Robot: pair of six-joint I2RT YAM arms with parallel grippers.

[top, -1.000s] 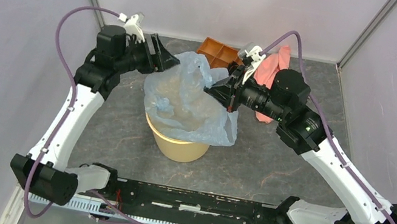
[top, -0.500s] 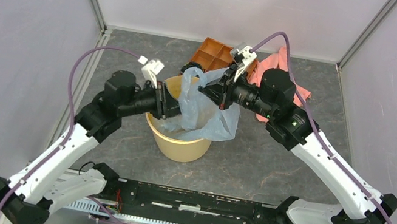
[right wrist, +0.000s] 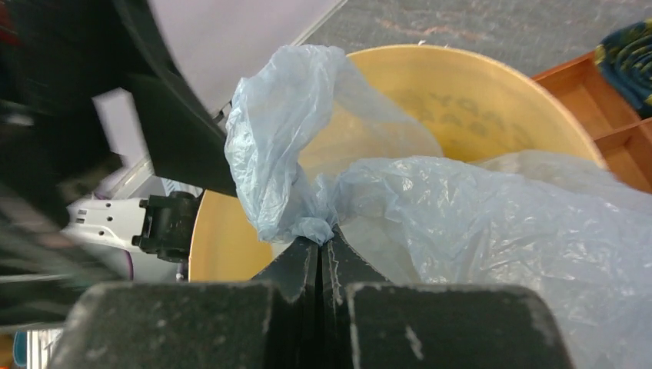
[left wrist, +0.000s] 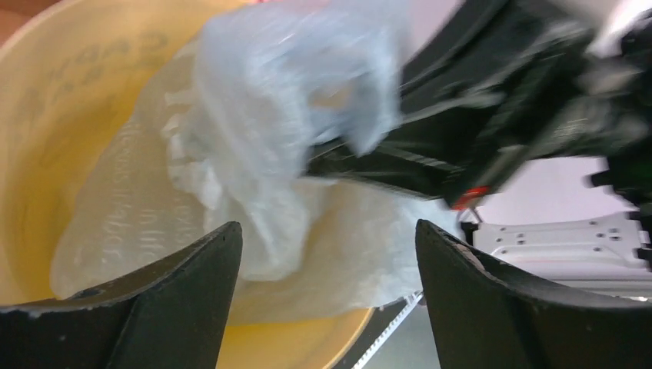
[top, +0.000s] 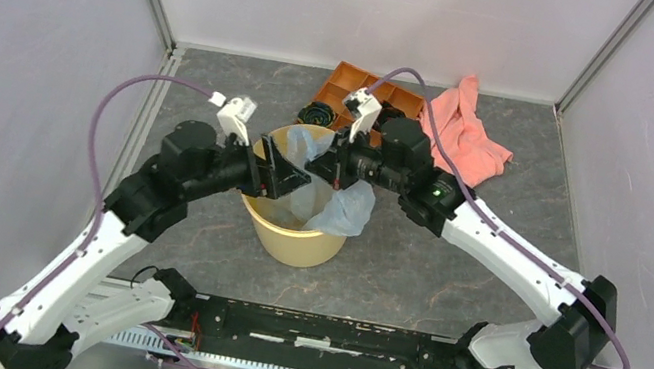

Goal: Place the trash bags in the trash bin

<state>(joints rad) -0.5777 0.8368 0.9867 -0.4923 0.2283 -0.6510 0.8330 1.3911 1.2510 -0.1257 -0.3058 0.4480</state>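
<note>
The pale blue-grey trash bag (top: pixel 333 194) hangs partly inside the tan-yellow trash bin (top: pixel 293 240) and drapes over its right rim. My right gripper (top: pixel 331 161) is shut on a bunched fold of the bag (right wrist: pixel 292 177) above the bin's mouth (right wrist: pixel 461 100). My left gripper (top: pixel 288 178) is open over the bin's left rim, with the bag (left wrist: pixel 284 154) ahead of its spread fingers (left wrist: pixel 192 292) and not touching them. The bin's inner wall (left wrist: pixel 46 154) shows behind the bag.
An orange compartment tray (top: pixel 360 89) holding a dark item sits just behind the bin. A pink cloth (top: pixel 464 133) lies at the back right. Grey walls close in the left, back and right sides. The arm base rail (top: pixel 317 330) runs along the near edge.
The right gripper moved left and down with the bag, and more of the bag sank into the bin. The left gripper moved from the back left to the bin's left rim, and is open.
</note>
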